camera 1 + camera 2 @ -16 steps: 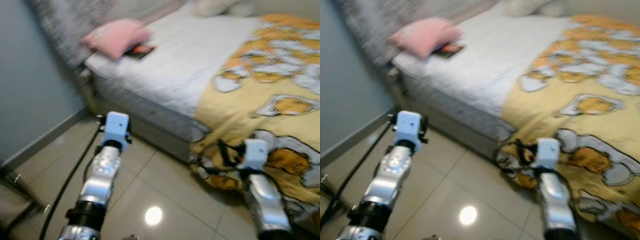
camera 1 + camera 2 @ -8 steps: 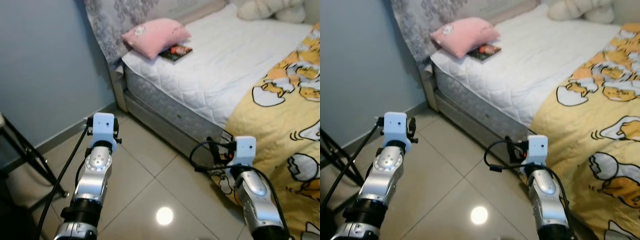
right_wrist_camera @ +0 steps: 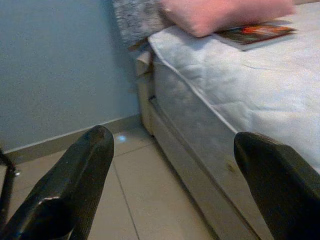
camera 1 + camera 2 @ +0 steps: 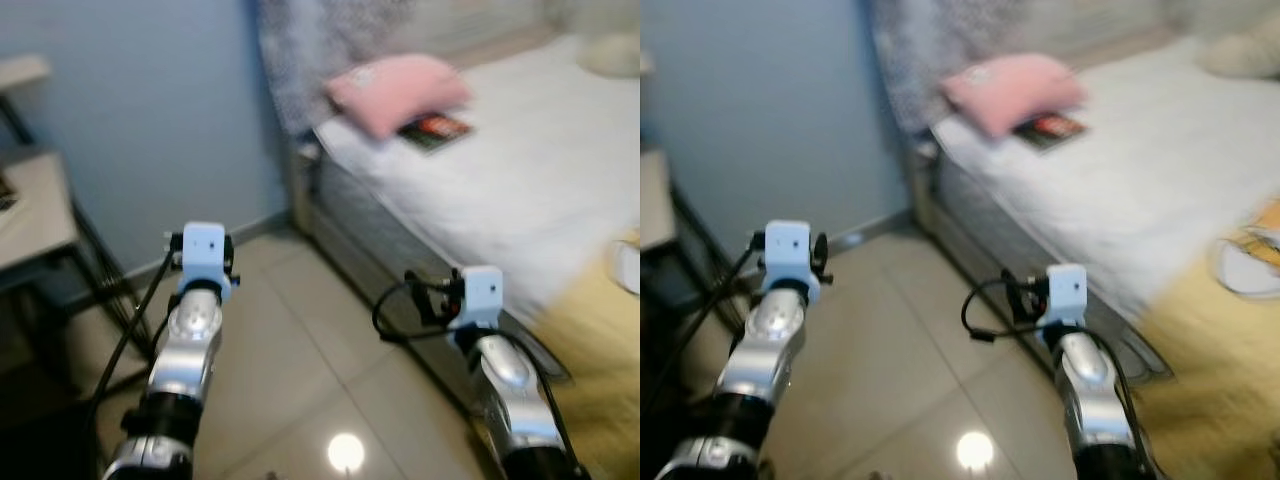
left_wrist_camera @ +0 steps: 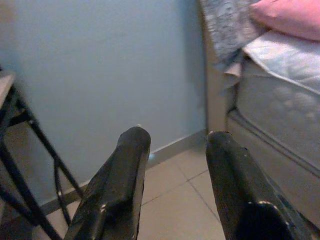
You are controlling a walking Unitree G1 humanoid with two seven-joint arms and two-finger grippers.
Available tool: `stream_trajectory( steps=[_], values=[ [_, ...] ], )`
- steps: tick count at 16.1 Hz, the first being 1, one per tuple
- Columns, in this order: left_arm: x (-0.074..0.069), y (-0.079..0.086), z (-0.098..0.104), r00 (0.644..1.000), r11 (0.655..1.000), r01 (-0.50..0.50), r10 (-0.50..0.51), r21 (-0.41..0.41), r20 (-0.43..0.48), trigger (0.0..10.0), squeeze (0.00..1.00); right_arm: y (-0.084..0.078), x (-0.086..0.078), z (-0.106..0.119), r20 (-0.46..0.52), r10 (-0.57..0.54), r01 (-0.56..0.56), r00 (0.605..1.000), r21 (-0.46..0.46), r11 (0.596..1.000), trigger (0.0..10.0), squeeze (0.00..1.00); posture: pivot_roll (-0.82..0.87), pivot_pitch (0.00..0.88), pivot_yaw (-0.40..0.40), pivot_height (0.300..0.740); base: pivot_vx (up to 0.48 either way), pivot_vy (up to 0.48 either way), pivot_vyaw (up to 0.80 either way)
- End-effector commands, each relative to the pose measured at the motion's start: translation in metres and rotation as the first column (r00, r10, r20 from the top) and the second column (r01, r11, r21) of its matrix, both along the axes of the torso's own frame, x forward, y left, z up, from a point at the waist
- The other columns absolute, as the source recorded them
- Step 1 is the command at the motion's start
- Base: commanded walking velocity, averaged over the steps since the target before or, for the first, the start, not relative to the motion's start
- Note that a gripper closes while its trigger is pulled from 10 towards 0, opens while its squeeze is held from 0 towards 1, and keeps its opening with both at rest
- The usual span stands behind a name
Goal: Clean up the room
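Beside the bed, left hand and right hand spread, empty

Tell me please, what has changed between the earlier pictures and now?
The head camera has swung to the robot's left: the blue wall and a table with black legs have come into sight, and the yellow blanket has slid toward the right edge. The things themselves did not move. The pink pillow and the book lie on the bed as before. Both the left gripper and the right gripper stay open, holding nothing.
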State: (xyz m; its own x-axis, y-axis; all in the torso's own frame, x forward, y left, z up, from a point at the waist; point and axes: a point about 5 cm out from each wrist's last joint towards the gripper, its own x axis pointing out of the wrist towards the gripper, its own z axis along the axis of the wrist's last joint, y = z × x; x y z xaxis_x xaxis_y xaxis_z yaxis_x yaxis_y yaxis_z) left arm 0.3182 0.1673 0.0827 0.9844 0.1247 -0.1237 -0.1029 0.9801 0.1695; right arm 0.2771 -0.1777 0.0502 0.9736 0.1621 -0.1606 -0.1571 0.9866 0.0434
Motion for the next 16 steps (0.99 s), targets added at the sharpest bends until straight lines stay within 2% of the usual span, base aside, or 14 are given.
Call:
stream_trajectory(
  steps=[1, 5, 11, 12, 13, 14, 15, 16],
  values=[
    [0.001, -0.007, 0.001, 1.0, 1.0, 0.0, 0.0, -0.009, 0.002, 10.0, 0.0, -0.008, -0.001, -0.001, -0.01, -0.02, 0.02, 1.0, 0.003, 1.0, 10.0, 0.13, 0.01, 0.0, 0.033, 0.74, 0.461, 0.0, 0.58],
    [-0.001, -0.004, 0.003, 1.0, 1.0, -0.019, 0.019, 0.017, 0.008, 10.0, 0.0, -0.005, -0.002, -0.003, -0.022, -0.009, 0.009, 1.0, 0.015, 1.0, 10.0, 0.13, 0.02, 0.0, 0.03, 0.74, 0.461, 0.0, 0.57],
    [0.012, 0.004, 0.011, 1.0, 1.0, 0.003, -0.004, 0.018, 0.026, 10.0, 0.0, -0.005, 0.0, -0.006, -0.032, -0.02, 0.021, 0.999, 0.025, 0.999, 10.0, 0.13, 0.03, 0.0, 0.035, 0.74, 0.462, 0.0, 0.56],
    [0.012, 0.005, 0.01, 0.999, 0.999, 0.031, -0.031, 0.021, 0.025, 10.0, 0.0, -0.009, -0.003, -0.008, -0.045, -0.062, 0.062, 0.997, -0.011, 0.998, 10.0, 0.12, 0.03, 0.0, 0.033, 0.74, 0.461, 0.0, 0.55],
    [0.009, 0.005, 0.01, 0.998, 0.998, 0.061, -0.061, 0.018, 0.027, 10.0, 0.0, -0.012, -0.009, -0.008, -0.047, -0.072, 0.072, 0.996, -0.002, 0.997, 10.0, 0.06, 0.04, 0.0, 0.029, 0.74, 0.461, 0.0, 0.0],
    [-0.013, -0.001, 0.005, 0.992, 0.991, 0.128, -0.128, -0.025, 0.021, 10.0, 0.0, -0.017, -0.028, -0.009, -0.043, -0.061, 0.059, 0.997, -0.047, 0.997, 10.0, 0.0, 0.03, 0.0, 0.028, 0.74, 0.281, 0.0, 0.0],
    [-0.029, -0.01, 0.002, 0.983, 0.98, 0.185, -0.185, -0.073, 0.003, 10.0, 0.0, -0.019, -0.041, -0.008, -0.04, -0.045, 0.042, 0.998, -0.06, 0.997, 10.0, 0.0, 0.03, 0.0, 0.028, 0.74, 0.0, 0.0, 0.0],
    [-0.042, -0.022, 0.031, 0.979, 0.971, 0.189, -0.174, -0.145, 0.108, 10.0, 0.0, -0.032, -0.058, -0.007, -0.057, -0.106, 0.104, 0.993, -0.039, 0.994, 10.0, 0.0, 0.03, 0.0, 0.02, 0.74, 0.0, 0.0, 0.0]
  ],
)
